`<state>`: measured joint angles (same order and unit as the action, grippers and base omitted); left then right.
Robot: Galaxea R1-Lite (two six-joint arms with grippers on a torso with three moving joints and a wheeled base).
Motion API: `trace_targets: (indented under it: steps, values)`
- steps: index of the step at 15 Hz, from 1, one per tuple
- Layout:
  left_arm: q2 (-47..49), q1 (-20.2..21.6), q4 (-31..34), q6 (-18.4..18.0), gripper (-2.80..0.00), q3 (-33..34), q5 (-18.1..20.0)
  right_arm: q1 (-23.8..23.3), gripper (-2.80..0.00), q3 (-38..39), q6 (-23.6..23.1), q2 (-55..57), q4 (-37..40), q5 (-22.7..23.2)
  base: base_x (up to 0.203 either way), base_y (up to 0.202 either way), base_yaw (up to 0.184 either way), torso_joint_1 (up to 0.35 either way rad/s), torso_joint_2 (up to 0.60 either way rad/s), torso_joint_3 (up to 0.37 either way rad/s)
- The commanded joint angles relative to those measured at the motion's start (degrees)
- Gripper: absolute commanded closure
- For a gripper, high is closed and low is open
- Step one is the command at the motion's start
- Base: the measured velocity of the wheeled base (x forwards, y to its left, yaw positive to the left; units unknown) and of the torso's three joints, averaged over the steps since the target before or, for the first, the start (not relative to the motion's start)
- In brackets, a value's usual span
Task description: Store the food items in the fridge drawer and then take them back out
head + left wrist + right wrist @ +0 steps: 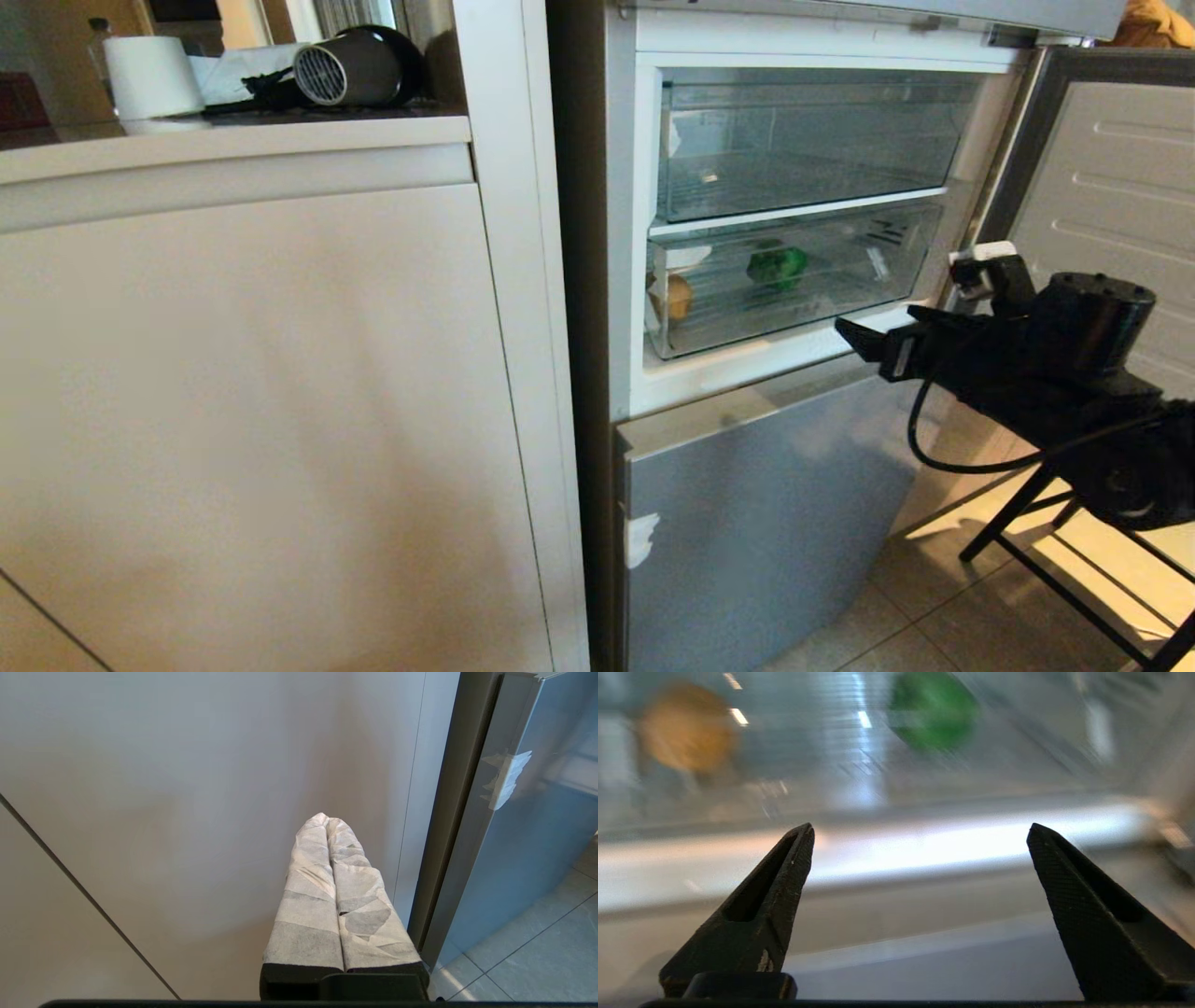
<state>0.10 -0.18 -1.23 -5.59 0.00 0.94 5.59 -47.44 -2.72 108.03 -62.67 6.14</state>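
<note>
Closest to the camera, down on the right, sits the right gripper, a black two-finger pincer on a chunky black arm. Its two fingers are spread wide with nothing between them, and it hangs just in front of the white ledge under the fridge drawer, near that ledge's right end. Whether it touches the ledge I can't tell.

The left gripper is off by itself, two fingers wrapped in white tape and pressed together, empty, pointing at a plain beige cabinet panel beside the silver-grey fridge.

Just past the right pincer is the fridge drawer, one wide, shallow clear plastic bin with a see-through front, sitting pushed into the fridge. Two food items are inside it: one roundish tan-yellow potato at the left end, and one glossy green bell pepper nearer the middle, well apart from each other.

Above that is one taller clear bin.

Further back on the left, on the counter, there's one black hair dryer lying on its side and one white paper roll standing next to it.
</note>
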Motion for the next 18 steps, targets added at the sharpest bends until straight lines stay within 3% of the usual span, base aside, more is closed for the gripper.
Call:
trace_targets:
  steps: [1, 6, 18]
  values:
    - [0.0, 0.0, -0.1, 0.0, 0.00, 0.6, 0.0, 2.4, -2.80, -1.3, -0.1, 4.5, -3.9, 0.1, 0.000, 0.000, 0.000, 0.000, 0.00, 0.000]
    - [0.0, 0.0, 0.0, 0.0, 0.00, 0.6, 0.0, 6.9, -2.80, -7.7, -0.9, 8.3, -5.4, -1.5, 0.000, 0.000, 0.000, 0.000, 0.00, 0.000]
    - [0.0, 0.0, 0.0, 0.0, 0.00, 0.6, 0.0, 6.0, -2.80, -11.5, -4.4, 8.2, -5.6, -1.8, 0.000, 0.000, 0.000, 0.000, 0.00, 0.000]
